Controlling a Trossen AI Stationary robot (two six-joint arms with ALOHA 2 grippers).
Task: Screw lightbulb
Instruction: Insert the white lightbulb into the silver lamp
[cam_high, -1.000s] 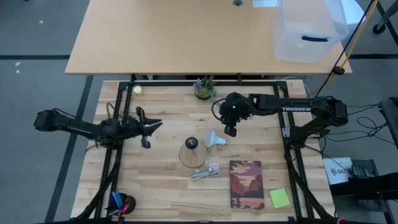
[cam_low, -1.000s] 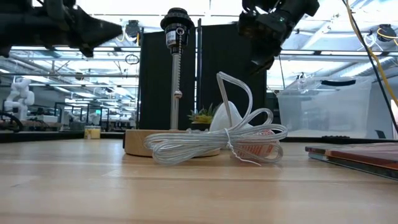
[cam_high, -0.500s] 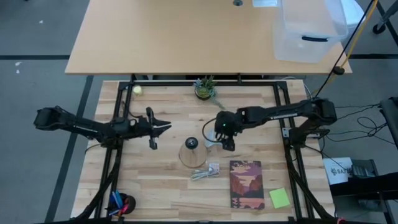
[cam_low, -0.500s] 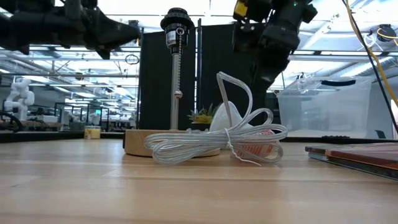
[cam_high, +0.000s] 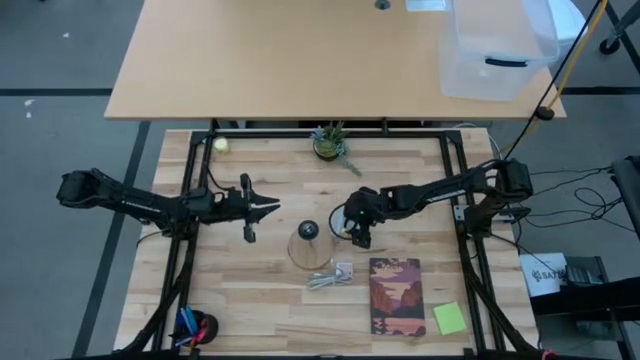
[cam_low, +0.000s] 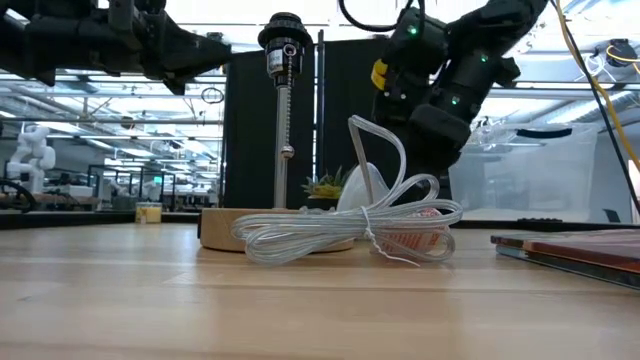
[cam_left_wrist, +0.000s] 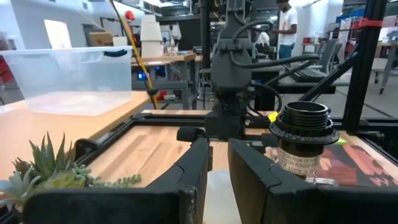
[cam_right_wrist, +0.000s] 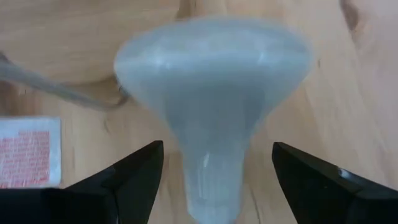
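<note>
The lightbulb (cam_right_wrist: 211, 106) lies on its side on the worktop (cam_high: 270, 295) at frame centre, beside the lamp base (cam_high: 310, 247). The right gripper (cam_high: 357, 232) is down over it, fingers (cam_right_wrist: 134, 171) spread wide either side of the neck, not gripping. The left gripper (cam_high: 268, 206) hovers left of the socket (cam_left_wrist: 305, 127), fingers narrowly parted, empty.

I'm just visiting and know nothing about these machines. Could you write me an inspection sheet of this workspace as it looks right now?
Surface: wooden table.
Job's things: lightbulb lying on the table beside the lamp base; socket empty.
Clutter: potted plant, book, green sticky note, yellow-green ball.
End effectors: right end effector open, astride the bulb's neck; left end effector hovers near the socket.
Cables: coiled lamp cord.
Surroundings: clear bin on the desk behind.
</note>
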